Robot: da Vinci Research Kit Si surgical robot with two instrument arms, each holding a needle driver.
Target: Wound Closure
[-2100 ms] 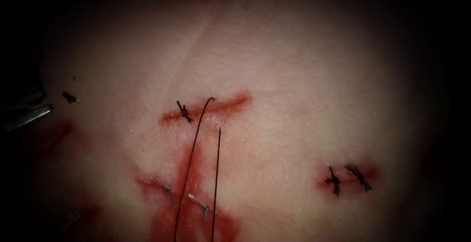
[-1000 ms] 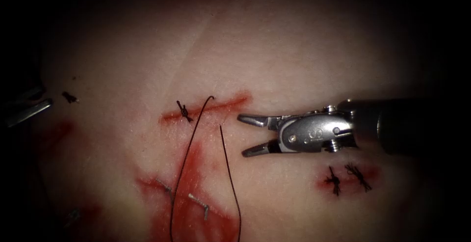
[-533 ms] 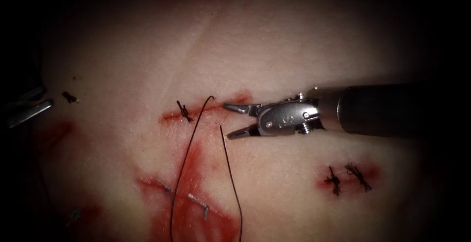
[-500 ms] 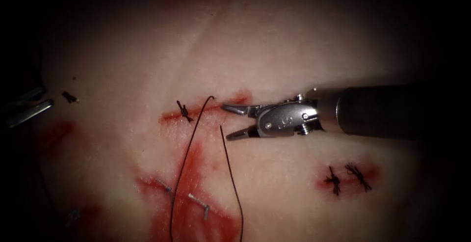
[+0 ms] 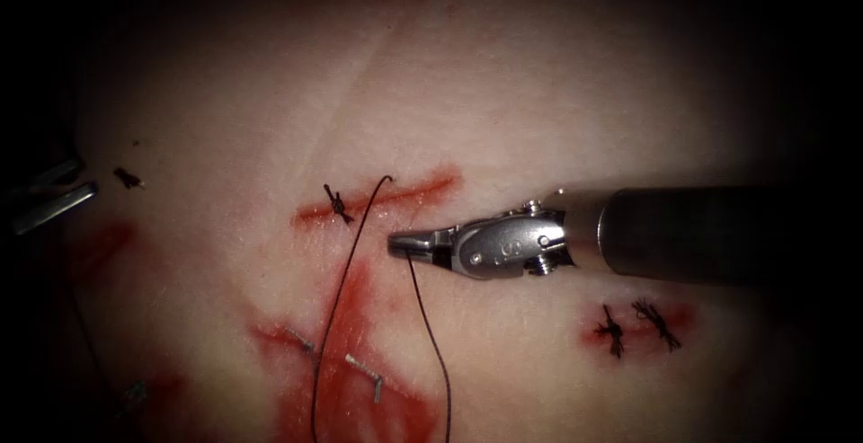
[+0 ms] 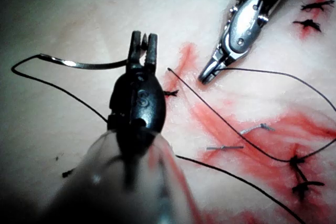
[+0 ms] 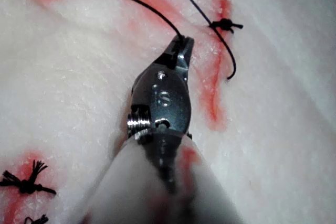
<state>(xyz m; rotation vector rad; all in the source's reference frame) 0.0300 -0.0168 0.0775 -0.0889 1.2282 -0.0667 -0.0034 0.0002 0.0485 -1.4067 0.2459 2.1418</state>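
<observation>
My right tool [image 5: 404, 243] reaches in from the right and lies just below the cut [image 5: 409, 189] in the tissue [image 5: 539, 93]. Its jaws are shut on the thread where it leaves the skin. The long strand [image 5: 340, 304] rises from the cut's middle and runs down the picture. One knot [image 5: 337, 203] sits left of it on the cut. In the left wrist view my left tool [image 6: 143, 43] is shut on the curved needle [image 6: 84, 65] near one end. The needle is clear of the tissue, with thread trailing from its far end. The right tool [image 6: 207, 74] [image 7: 179, 43] grips the thread.
A small closed cut [image 5: 638, 322] with two knots lies lower right, under the right tool's shaft. Red fluid [image 5: 360, 407] spreads below the main cut, with two knotted grey thread stitches in it. A cut thread scrap [image 5: 126, 176] and pale metal bars [image 5: 49, 209] lie far left.
The right tool came in from the right with open jaws, moved left and down to the thread where it leaves the skin, and shut on it. The thread has bent a little.
</observation>
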